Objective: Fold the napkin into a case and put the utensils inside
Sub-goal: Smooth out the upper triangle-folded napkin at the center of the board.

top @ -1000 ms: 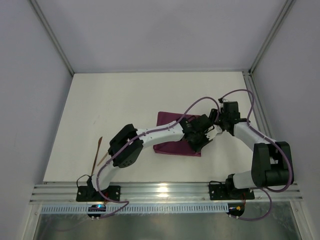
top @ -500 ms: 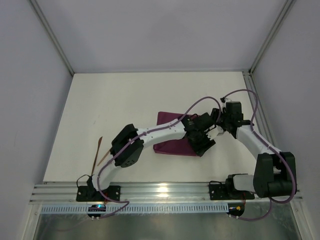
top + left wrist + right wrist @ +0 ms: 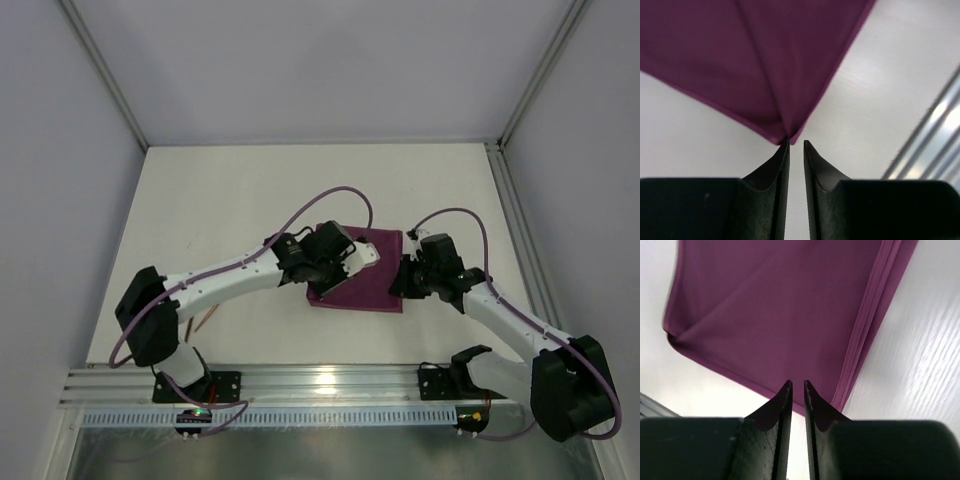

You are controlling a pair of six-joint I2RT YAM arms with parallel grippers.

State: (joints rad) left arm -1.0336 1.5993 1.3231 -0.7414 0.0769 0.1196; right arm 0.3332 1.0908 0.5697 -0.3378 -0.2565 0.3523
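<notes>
Utensils (image 3: 207,319) mostly behind the left arm (image 3: 225,284); napkin (image 3: 755,60) cut off by the left wrist view's top edge.

Bright, even light from above fills the overhead view. The table (image 3: 230,200) carries only faint, soft shadows under the arms, and a white glare spot sits on the near rail (image 3: 322,378). Up close, the left tool (image 3: 796,142) and right tool (image 3: 795,383) are near-black. The left wrist view's right edge smears into bright streaks.

We look down from high at the near side over the whole desk (image 3: 230,200), our wrist views sit close, facing down past the left end effector (image 3: 796,142) and right end effector (image 3: 795,382), all three share the napkin (image 3: 365,290)
</notes>
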